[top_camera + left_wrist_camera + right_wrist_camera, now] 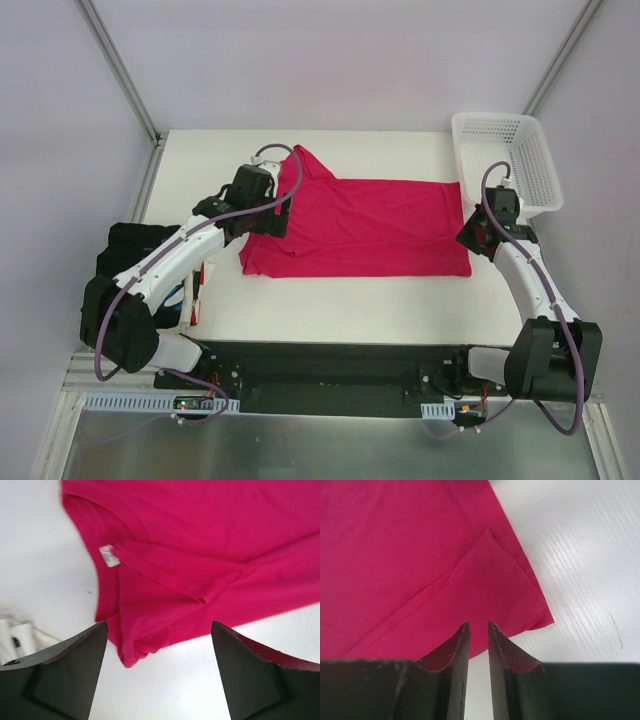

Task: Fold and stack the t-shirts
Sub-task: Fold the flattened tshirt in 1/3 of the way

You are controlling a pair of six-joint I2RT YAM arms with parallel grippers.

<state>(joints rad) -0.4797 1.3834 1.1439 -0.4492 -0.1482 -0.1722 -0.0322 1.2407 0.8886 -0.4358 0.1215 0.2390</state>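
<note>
Left gripper [159,625] gapes wide over the crimson t-shirt [210,550], at its collar; right gripper [478,624], barely parted, at its hem.

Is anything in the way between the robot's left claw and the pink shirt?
No, nothing visible is. The left gripper hangs open right over the collar end of the crimson-pink t-shirt, and only that cloth and bare white table show between its fingers.

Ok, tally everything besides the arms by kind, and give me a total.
Pink t-shirt, partly folded: 1
Heap of other clothes, left edge, pieces cannot be counted: 1
White basket: 1
Total: 3
</note>
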